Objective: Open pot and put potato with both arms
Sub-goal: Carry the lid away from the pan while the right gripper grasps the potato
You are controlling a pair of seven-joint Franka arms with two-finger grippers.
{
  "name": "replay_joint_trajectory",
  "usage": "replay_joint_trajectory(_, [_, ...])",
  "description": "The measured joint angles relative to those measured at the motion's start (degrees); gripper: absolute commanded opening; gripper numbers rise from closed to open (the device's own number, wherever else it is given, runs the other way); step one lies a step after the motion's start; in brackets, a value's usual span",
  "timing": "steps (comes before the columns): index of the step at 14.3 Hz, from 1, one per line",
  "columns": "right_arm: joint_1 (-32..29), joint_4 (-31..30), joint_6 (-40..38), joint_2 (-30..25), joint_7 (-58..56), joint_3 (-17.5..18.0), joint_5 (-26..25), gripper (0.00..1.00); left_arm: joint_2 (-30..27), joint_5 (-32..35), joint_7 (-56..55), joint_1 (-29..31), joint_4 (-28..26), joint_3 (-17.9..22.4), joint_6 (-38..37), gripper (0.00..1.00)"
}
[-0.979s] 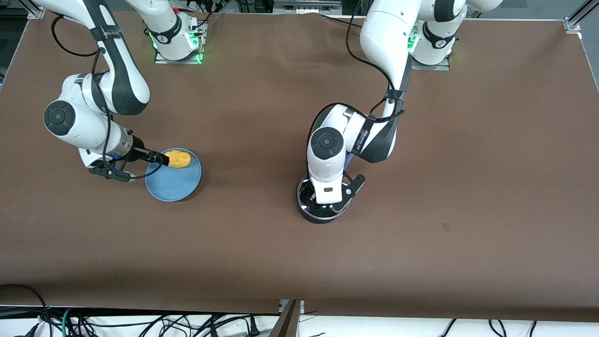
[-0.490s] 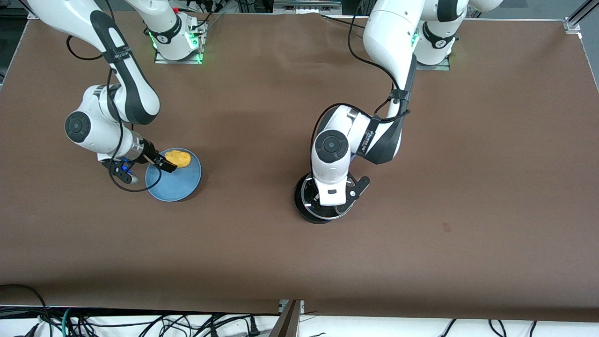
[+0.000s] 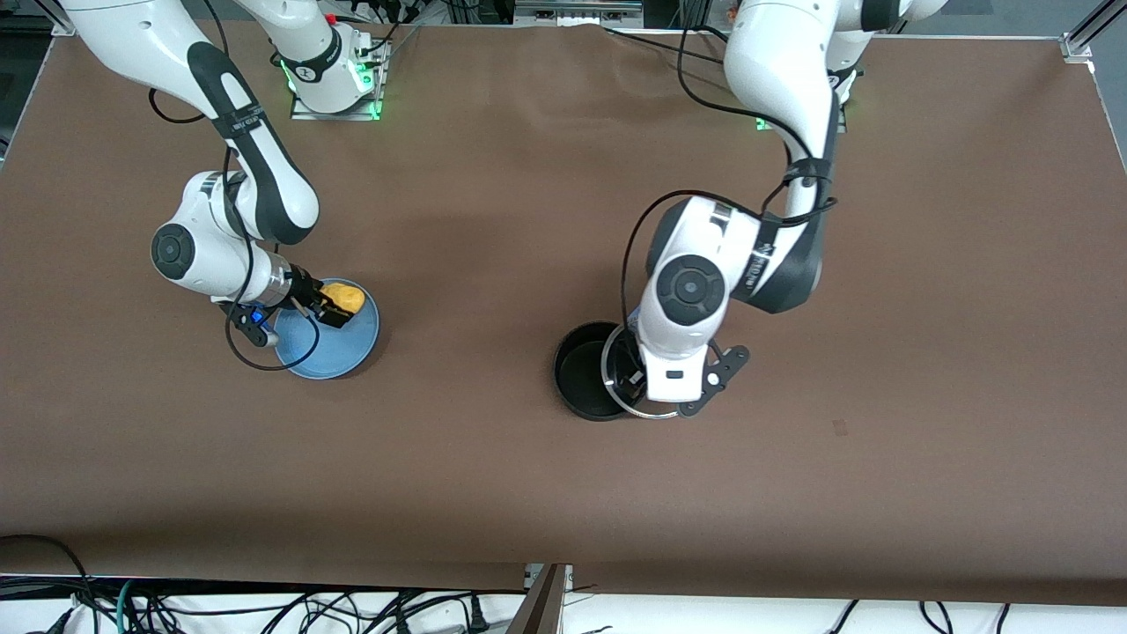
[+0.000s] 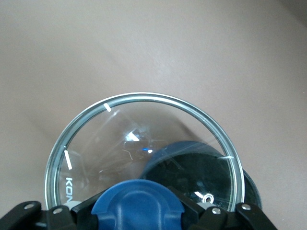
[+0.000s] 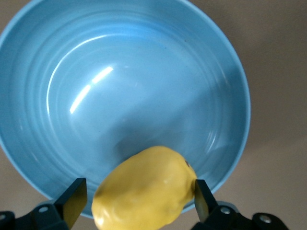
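Note:
The black pot [image 3: 583,370] stands open in the middle of the table; its handle is hidden under the left arm. My left gripper [image 3: 669,384] is shut on the blue knob [image 4: 139,207] of the glass lid [image 3: 618,389]. It holds the lid just above the pot's edge toward the left arm's end. The pot shows through the glass in the left wrist view [image 4: 251,188]. The yellow potato [image 3: 343,297] lies on the blue plate [image 3: 330,354]. My right gripper [image 3: 326,308] is open, with its fingers on either side of the potato [image 5: 144,191].
The blue plate [image 5: 120,72] sits toward the right arm's end of the table. Brown table surface [image 3: 458,458] lies between plate and pot. Cables hang below the table's edge nearest the front camera.
The left gripper has lifted the lid off the pot and carried it toward the left arm's end. The right gripper has moved in so its fingers are around the potato.

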Motion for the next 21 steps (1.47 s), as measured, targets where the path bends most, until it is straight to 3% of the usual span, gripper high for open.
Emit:
replay_joint_trajectory(2, [0.0, 0.0, 0.2, 0.4, 0.0, 0.0, 0.0, 0.91, -1.1, 0.0, 5.1, 1.8, 0.0, 0.1, -2.5, 0.42])
replay_joint_trajectory(4, [0.0, 0.1, 0.5, 0.7, 0.0, 0.0, 0.0, 0.80, -2.6, 0.0, 11.9, 4.2, 0.0, 0.2, -4.1, 0.42])
replay_joint_trajectory(8, [0.0, 0.2, 1.0, 1.5, 0.0, 0.0, 0.1, 0.38, -7.1, 0.0, 26.7, 9.5, -1.2, 0.7, -8.2, 0.42])
replay_joint_trajectory(15, [0.0, 1.3, 0.3, 1.7, -1.2, 0.0, 0.1, 0.36, -14.1, 0.4, 45.9, 15.2, -11.3, 1.5, -8.9, 0.42])
replay_joint_trajectory(21, [-0.2, 9.4, -10.3, 1.4, -2.8, -0.1, 0.1, 0.36, -16.1, 2.8, 57.2, 19.9, -18.6, 2.0, -3.3, 0.42])
